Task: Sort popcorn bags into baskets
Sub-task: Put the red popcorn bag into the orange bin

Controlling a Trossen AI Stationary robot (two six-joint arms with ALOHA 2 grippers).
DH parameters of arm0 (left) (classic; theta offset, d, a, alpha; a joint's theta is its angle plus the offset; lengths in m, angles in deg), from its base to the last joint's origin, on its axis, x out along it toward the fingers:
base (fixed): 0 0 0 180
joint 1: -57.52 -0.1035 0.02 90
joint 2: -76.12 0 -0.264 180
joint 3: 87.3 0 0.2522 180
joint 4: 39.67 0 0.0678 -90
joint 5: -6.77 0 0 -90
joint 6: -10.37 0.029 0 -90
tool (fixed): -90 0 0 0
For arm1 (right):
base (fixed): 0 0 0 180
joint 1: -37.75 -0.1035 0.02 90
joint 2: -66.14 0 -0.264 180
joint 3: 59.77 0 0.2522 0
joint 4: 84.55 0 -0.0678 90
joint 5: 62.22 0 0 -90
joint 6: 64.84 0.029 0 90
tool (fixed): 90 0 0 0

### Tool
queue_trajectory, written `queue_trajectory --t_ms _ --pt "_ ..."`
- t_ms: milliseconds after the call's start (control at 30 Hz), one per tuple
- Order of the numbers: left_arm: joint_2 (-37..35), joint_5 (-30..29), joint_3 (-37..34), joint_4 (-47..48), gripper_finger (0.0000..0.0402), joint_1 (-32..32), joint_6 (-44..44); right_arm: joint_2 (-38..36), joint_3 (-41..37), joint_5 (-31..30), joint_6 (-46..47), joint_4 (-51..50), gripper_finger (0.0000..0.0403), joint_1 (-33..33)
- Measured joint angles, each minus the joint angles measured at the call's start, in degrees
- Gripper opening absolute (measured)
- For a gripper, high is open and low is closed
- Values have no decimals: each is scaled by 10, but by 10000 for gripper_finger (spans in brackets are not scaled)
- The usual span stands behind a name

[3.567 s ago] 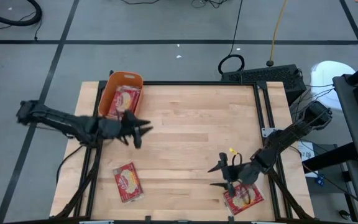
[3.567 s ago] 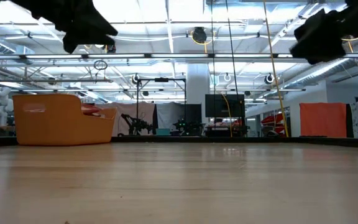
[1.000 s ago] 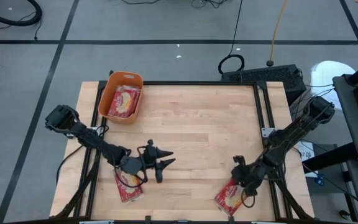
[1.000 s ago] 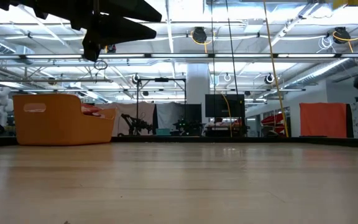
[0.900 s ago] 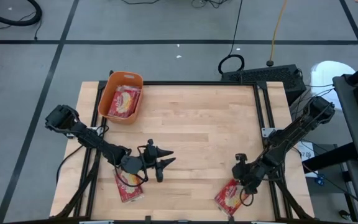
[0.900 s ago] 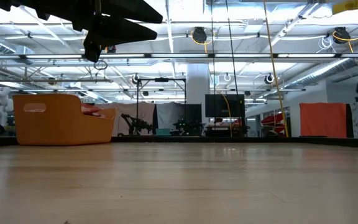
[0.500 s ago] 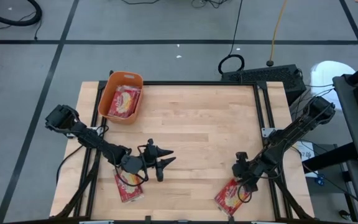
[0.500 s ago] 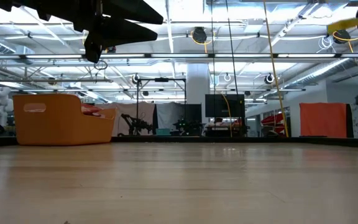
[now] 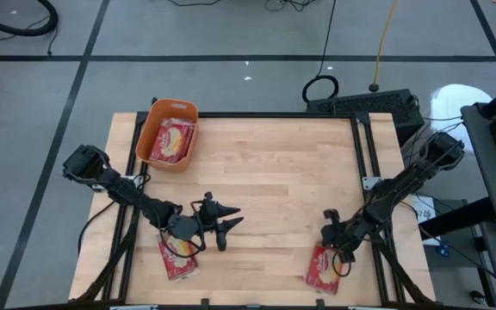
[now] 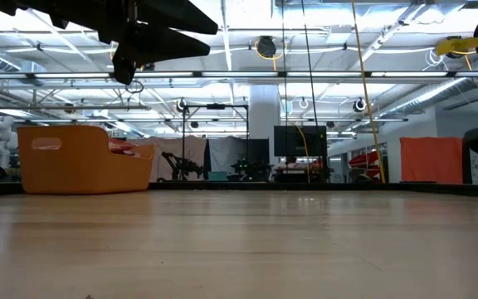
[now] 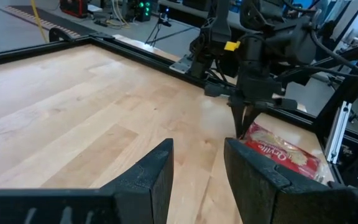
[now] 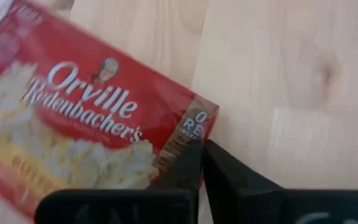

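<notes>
A flat red popcorn bag with a cream-yellow picture (image 9: 324, 268) lies at the near right corner of the pale wooden counter (image 9: 274, 181). The right pincer (image 9: 329, 244) sits at the bag's upper corner, its tips pressed together on that corner. A second red popcorn bag (image 9: 177, 259) lies near the counter's left front edge, with the left pincer (image 9: 225, 228) above and just beside it, fingers partly spread and holding nothing. A small orange plastic tub (image 9: 167, 134) at the far left corner holds more red bags.
</notes>
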Motion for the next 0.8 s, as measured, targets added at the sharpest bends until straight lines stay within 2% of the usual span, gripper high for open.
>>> queue_trajectory --t_ms 467,633,800 --pt "1 0 0 -7 145 -4 -20 1 -1 -166 -94 123 1 18" --pt "43 -1 0 -74 145 -7 -16 1 -1 -221 -131 169 0 36" --pt "119 9 24 -141 145 -18 -6 1 0 -271 -171 213 0 57"
